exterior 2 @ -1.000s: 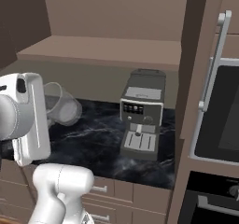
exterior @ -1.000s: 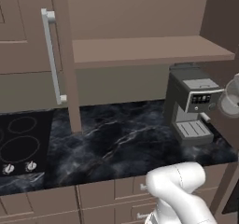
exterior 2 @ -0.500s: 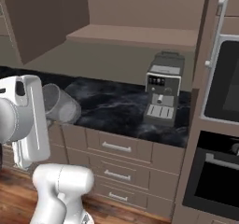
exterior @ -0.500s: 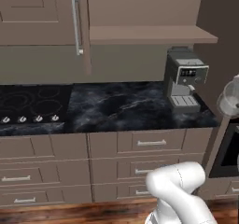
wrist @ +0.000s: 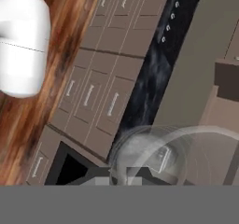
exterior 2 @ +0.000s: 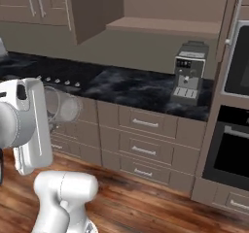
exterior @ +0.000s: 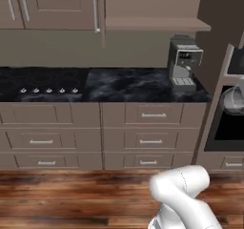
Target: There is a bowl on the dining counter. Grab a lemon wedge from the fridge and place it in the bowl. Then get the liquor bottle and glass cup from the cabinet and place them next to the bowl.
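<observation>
Now the whole scene has shifted against the earlier pictures: the base has backed away from the desk [exterior: 143, 87], so the drawers [exterior: 150, 128] and the wood floor [exterior: 71, 190] fill the lower part of both base views, where a second ago the marble top and the coffee machine [exterior: 183, 61] stood close; this is camera travel, not movement of the furniture; the coffee machine stands on the desk, beside the oven [exterior 2: 233, 144], with the cooktop [exterior: 38, 82] well to the other side.

The glass cup [exterior 2: 61, 106] rides with the arm; in the right base view it sits tipped on its side against the white hand, held off the floor in front of the drawers; in the left base view it shows at the right edge [exterior: 233, 101], in front of the oven; in the hand view [wrist: 154, 155] its clear rim and wall lie straight ahead of the pincer [wrist: 119, 181]; the jaws have drawn narrow and are clamped on the cup.

Judgement: the cup is secured and out of the cabinet [exterior: 52, 6]; the step in hand is transport to the dining counter; the bowl, lemon and liquor bottle cannot be assessed from here; the cup lies sideways in a thin grip, so a sharp turn of the base could let it slip.
</observation>
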### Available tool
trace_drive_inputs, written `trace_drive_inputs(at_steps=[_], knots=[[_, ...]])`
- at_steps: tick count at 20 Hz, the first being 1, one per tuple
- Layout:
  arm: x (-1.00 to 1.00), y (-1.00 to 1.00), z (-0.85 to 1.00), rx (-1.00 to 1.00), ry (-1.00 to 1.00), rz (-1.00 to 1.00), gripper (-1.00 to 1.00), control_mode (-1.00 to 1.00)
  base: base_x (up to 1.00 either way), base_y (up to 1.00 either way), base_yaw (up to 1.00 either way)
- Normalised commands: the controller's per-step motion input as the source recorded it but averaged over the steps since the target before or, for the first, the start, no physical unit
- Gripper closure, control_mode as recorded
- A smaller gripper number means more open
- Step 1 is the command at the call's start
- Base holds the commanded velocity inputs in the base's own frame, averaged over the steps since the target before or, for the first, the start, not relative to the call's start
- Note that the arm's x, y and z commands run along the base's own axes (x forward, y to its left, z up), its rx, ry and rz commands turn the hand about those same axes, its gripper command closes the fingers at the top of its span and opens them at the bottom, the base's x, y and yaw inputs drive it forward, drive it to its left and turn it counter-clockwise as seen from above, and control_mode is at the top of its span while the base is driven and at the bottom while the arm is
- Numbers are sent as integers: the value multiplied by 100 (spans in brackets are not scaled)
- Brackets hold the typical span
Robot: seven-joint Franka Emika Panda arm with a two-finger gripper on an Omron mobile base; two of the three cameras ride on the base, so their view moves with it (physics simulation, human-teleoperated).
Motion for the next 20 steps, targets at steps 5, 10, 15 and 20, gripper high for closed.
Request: trace_drive_inputs(at_steps=[5, 10, 15, 20], knots=[[0, 0, 0, 0, 0, 0, 100, 100, -100, 8, 21], [0, 0, 0, 0, 0, 0, 100, 100, -100, 12, 20], [0, 0, 0, 0, 0, 0, 100, 100, -100, 15, 19], [0, 0, 0, 0, 0, 0, 100, 100, -100, 15, 19]])
